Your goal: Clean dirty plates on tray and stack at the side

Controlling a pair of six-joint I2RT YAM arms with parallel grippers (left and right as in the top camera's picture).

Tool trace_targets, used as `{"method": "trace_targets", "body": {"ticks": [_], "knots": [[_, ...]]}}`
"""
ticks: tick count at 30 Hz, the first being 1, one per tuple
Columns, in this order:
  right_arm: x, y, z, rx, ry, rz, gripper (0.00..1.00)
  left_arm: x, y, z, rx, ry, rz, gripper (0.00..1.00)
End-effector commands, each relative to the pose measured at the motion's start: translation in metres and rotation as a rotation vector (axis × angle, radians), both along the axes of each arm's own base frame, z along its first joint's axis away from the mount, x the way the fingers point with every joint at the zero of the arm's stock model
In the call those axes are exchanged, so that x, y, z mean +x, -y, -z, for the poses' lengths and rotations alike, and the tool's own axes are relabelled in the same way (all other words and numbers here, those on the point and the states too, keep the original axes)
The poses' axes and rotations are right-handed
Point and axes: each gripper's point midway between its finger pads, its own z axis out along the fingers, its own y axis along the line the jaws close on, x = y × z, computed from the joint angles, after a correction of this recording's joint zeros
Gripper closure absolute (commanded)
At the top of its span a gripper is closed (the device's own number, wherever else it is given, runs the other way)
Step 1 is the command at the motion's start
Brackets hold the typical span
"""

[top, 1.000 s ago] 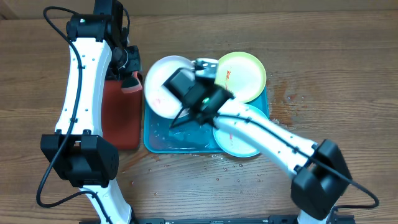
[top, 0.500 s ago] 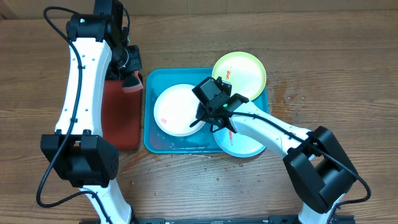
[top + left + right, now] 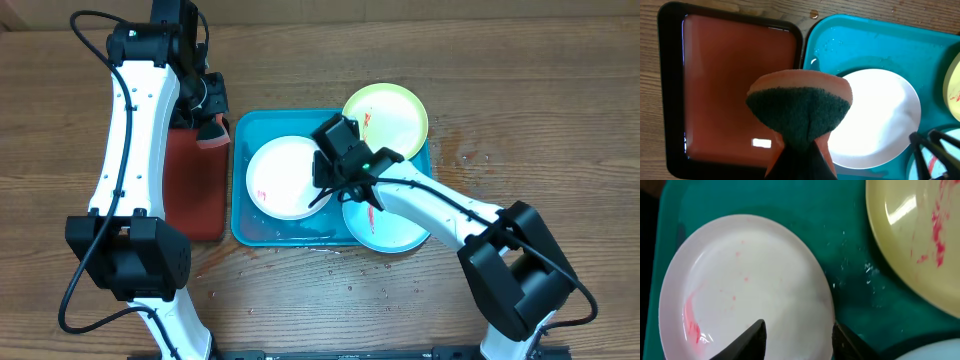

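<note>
We count three plates: one white plate point(image 3: 285, 178), one lime-rimmed plate point(image 3: 395, 112), one cyan-rimmed plate point(image 3: 388, 232); red smears show on all three of them; the third is partly hidden; two trays: one turquoise tray point(image 3: 240, 215), one red tray point(image 3: 195, 195); one sponge point(image 3: 800, 107); two arms, one claw each: left claw point(image 3: 800, 155), right claw point(image 3: 799, 336); one desk point(image 3: 540, 120)

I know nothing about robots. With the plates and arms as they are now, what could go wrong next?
1. The green plate and cyan plate both overhang the tray rim; a nudge might tip them onto the table.
2. The tray looks wet, so the white plate may slide when the sponge scrubs it.
3. The right gripper hangs open over that plate's edge, so the incoming sponge could bump it.
</note>
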Motion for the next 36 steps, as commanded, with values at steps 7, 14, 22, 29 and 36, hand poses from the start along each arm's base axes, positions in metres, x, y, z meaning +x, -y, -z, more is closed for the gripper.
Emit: {"method": "trace_targets", "body": {"ticks": [7, 14, 22, 29, 36], "knots": [[0.012, 0.009, 0.032, -0.005, -0.043, -0.088, 0.56, 0.002, 0.005, -0.004, -0.013, 0.020, -0.003, 0.96], [0.011, 0.008, 0.035, 0.001, -0.051, -0.082, 0.65, 0.006, 0.005, -0.005, -0.015, 0.035, -0.003, 0.96], [0.008, 0.007, 0.042, 0.093, -0.140, 0.128, 0.95, 0.005, 0.021, 0.007, -0.026, 0.019, 0.028, 0.96], [0.003, 0.014, 0.050, 0.092, -0.188, 0.228, 0.96, -0.001, 0.048, 0.041, -0.023, -0.021, 0.093, 0.96], [-0.002, 0.022, 0.059, 0.065, -0.219, 0.280, 0.96, -0.012, 0.060, 0.060, -0.018, -0.063, 0.127, 0.96]]}}
